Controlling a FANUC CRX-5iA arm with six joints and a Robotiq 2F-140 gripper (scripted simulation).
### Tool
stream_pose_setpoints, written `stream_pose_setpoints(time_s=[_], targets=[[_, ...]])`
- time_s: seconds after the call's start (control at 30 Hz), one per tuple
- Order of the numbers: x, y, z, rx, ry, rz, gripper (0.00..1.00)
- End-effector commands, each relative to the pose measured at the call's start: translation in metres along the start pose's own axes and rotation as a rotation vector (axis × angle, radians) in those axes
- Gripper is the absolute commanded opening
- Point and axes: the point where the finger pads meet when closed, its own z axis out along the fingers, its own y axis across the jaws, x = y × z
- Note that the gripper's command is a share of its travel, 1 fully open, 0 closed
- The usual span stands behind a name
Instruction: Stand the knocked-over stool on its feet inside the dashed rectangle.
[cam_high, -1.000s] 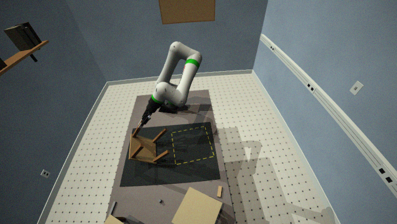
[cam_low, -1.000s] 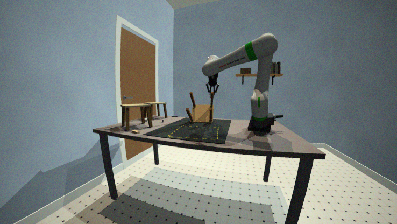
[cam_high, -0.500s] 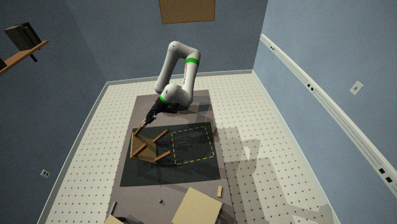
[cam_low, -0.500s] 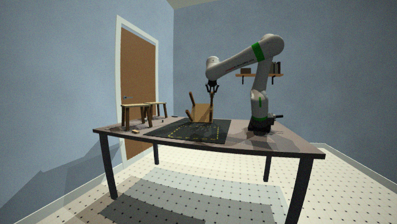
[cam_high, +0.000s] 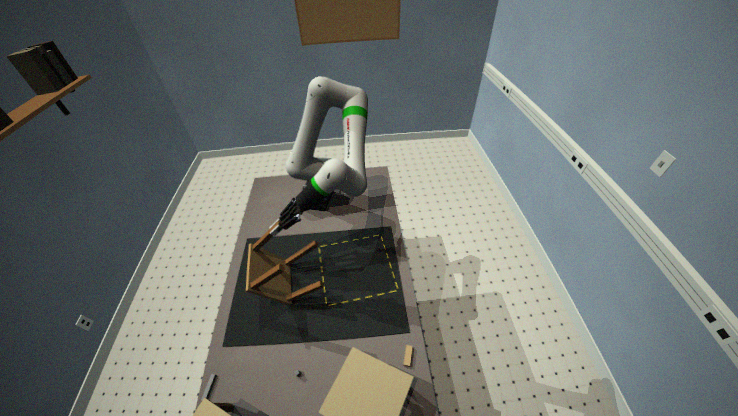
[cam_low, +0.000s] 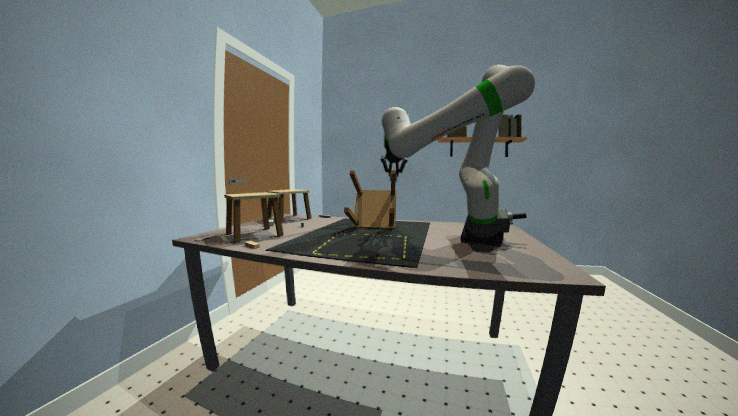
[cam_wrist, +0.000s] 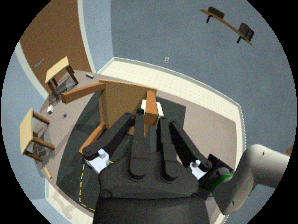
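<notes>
On the near end of the table, by the exterior view, lies the dark mat with the dashed rectangle marked in yellow on it, and nothing stands inside that outline yet. Just beyond the rectangle's far edge, on the mat, is the stool: it is tipped on its side, resting on an edge of its seat with its legs pointing sideways and upward, its nearer leg tips just short of the dashed line. Above it the gripper is pinching the tip of the leg that rises highest, its fingers pressed against the wood on both sides; the wrist view shows that leg running up between the dark fingers. To the right of the stool the white arm reaches back to its base on the right part of the table. Off to the side, by the door, two other stools stand upright and take no part. As I judge it, the grasp is made and the stool is partly levered up, but the main work is left: swinging it over until all four feet point down, carrying it into the rectangle, setting it down and letting go.
</notes>
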Motion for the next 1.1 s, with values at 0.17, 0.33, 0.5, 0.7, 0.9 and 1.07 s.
stream_pose_setpoints(time_s=[0.17,0.33,0.5,0.7,0.9,1.07], targets=[[-0.004,0.0,-0.004,-0.002,0.028,0.002,0.1],[-0.008,0.0,-0.008,-0.002,0.049,0.0,0.1],[-0.026,-0.002,-0.024,-0.002,0.132,-0.006,0.1],[-0.031,-0.002,-0.029,-0.002,0.154,-0.008,0.1],[-0.032,-0.002,-0.029,-0.002,0.157,-0.008,0.1],[-0.048,-0.003,-0.04,-0.003,0.224,-0.013,0.1]])
